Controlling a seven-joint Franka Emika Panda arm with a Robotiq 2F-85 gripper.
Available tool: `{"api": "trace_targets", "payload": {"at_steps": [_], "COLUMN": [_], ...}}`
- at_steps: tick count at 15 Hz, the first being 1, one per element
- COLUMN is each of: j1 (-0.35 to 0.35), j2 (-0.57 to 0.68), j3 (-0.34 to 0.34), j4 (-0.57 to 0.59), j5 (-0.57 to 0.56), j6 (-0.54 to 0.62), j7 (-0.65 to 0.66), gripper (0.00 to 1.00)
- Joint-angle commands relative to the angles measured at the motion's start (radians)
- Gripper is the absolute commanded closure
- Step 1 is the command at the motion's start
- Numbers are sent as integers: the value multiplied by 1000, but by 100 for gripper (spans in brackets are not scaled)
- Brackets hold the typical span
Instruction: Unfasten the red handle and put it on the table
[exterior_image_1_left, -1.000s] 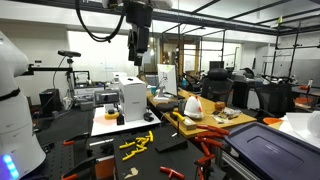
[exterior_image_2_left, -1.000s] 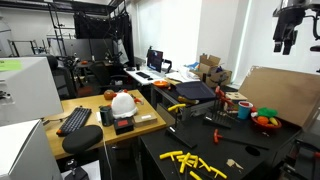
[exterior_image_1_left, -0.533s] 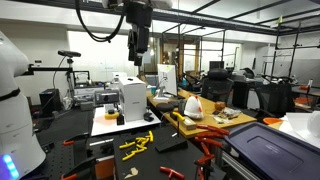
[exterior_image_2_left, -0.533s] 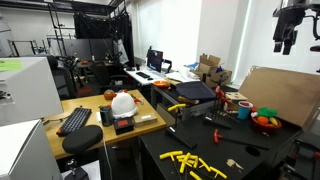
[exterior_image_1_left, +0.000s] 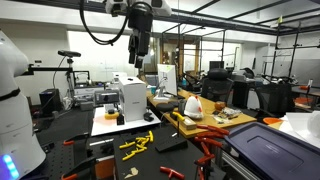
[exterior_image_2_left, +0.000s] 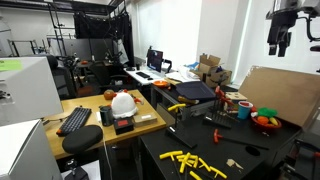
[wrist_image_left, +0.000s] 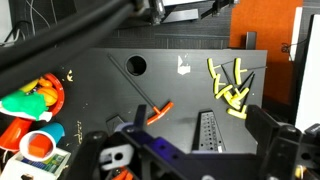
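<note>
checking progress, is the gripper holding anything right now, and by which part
Nothing is held; the gripper hangs empty, high above the table.

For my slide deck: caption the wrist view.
Open claw hovering high above the black table, with scattered yellow pieces and a red handle below.

You've got the black table with yellow pieces scattered near its front edge, a red handle lying mid-table, and a bowl of colourful stuff at the right end.
</note>
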Motion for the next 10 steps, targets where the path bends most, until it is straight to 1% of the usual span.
{"api": "trace_targets", "payload": {"at_steps": [1,4,6,8,10], "j1": [18,44,56,63,64], "j2": [88,186,259,346,456], "j3": [71,129,156,170,175], "j4": [47,111,170,249,352], "j5": [29,66,98,139,193], "j6": [13,25,33,33,29], "j7": [92,182,239,282,313], "gripper": [0,0,0,0,0]}}
